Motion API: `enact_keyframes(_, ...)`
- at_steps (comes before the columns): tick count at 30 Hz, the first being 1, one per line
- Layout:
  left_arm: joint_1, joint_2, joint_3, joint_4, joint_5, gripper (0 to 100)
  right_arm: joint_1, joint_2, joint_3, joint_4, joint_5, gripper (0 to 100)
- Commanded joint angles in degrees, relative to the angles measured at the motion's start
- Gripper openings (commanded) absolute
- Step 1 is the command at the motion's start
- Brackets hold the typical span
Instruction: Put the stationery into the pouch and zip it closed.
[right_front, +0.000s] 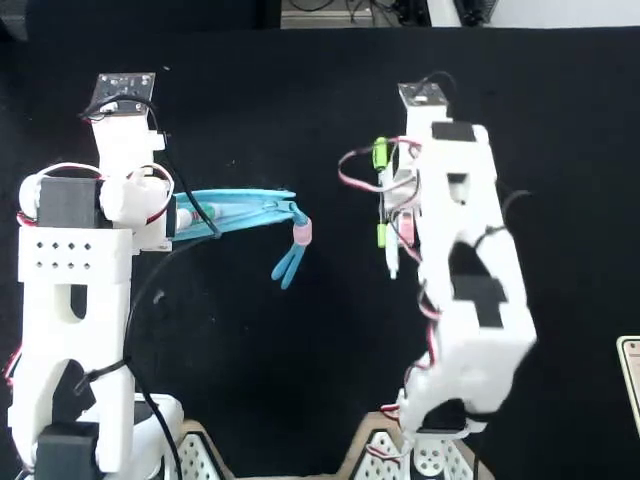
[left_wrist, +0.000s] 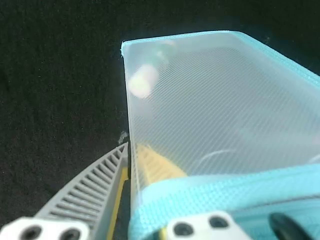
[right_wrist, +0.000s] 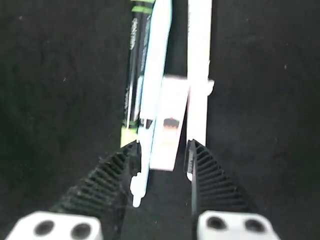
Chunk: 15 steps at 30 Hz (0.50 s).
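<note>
1. A black worktop (right_front: 300, 380) carries two white arms that rise from its near edge, one left and one right.
2. On the left, the left claw (right_front: 185, 217) is pinching one end of a clear pouch (left_wrist: 215, 100) with a teal zip edge. One grey ribbed finger (left_wrist: 95, 192) lies against the pouch's side.
3. The pouch stretches rightward from that claw toward the middle of the worktop and is seen edge-on from above. A pink and blue zip pull (right_front: 298, 240) hangs at its right end, toward the near side.
4. On the right, the right claw (right_wrist: 162, 145) is spread, its two black fingers straddling the near ends of the stationery.
5. The stationery lies close together, running away to the far side: a green and black pen (right_wrist: 134, 75), a pale blue pen (right_wrist: 155, 65), a pale eraser (right_wrist: 170, 115) and a white pen (right_wrist: 199, 65).
</note>
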Motion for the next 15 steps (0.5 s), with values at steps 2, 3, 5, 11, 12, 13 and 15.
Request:
enact_keyframes(2, 0.9, -0.3, 0.2, 0.1, 0.1, 3, 0.5, 10.0, -14.9, 4.8, -0.1, 14.5)
enact_keyframes(3, 0.9, -0.3, 0.2, 0.1, 0.1, 3, 0.5, 11.6, -16.6, 4.9, -0.1, 14.5)
enact_keyframes(5, 0.9, -0.3, 0.2, 0.1, 0.1, 3, 0.8, 14.5, -19.5, 4.9, -0.1, 14.5)
enact_keyframes(11, 0.8, -0.4, 0.2, 0.1, 0.1, 3, 1.1, 19.6, -22.4, 5.5, 2.9, 13.9)
enact_keyframes(12, 0.8, -0.4, 0.2, 0.1, 0.1, 3, 1.5, 19.7, -22.5, 5.7, 3.8, 12.6)
enact_keyframes(13, 0.8, -0.4, 0.2, 0.1, 0.1, 3, 2.1, 19.7, -22.5, 5.7, 4.4, 10.9)
enact_keyframes(15, 0.8, -0.4, 0.2, 0.1, 0.1, 3, 3.5, 19.6, -22.5, 5.7, 5.3, 8.4)
